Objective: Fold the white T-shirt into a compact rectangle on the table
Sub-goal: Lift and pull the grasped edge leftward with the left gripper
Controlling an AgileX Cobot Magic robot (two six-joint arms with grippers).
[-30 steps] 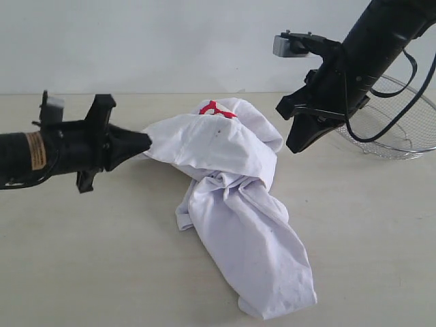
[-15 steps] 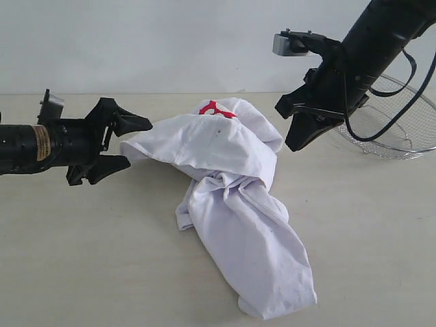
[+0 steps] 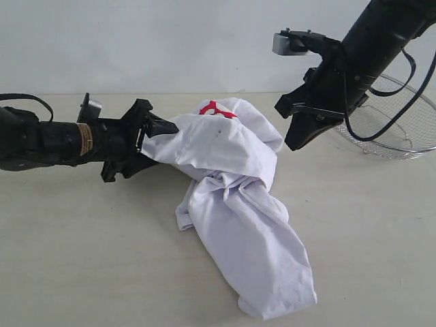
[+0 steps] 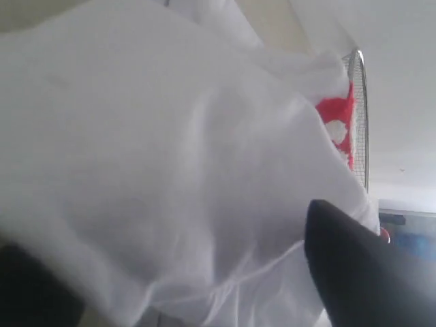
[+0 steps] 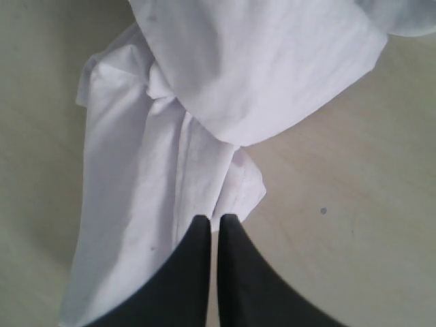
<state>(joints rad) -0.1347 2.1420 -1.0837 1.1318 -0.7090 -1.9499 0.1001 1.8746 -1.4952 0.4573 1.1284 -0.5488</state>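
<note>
In the exterior view, the shirt (image 3: 235, 204) lay crumpled near the middle of the table (image 3: 82, 259). It made a rounded bunch at the far end, with a bit of red print (image 3: 215, 109) on top, and a long twisted tail ran toward the near edge. The left gripper (image 3: 163, 144) reached in level from the left with its jaws spread wide. One finger was above the bunch's left edge and one below it, so the cloth sat between them. The right gripper (image 3: 296, 143) hung in the air to the right of the bunch, pointed down and clear of the cloth, its jaws pressed together with nothing in them. Behind it a wire basket (image 3: 402, 126) stood on the table at the far right, apart from the shirt.

In the left wrist view, white cloth filled almost the whole picture, blurred by closeness. One dark finger (image 4: 354, 272) showed at one side, and a dark shape at the other was probably its mate, with cloth spread between them. Whether either pressed on the cloth could not be told. The red print and a stretch of basket rim showed past the fold.

In the right wrist view, the two fingers met with only a hairline between them and held nothing. Beneath them lay the edge of the shirt's tail and bare table, with the bunch beyond.
</note>
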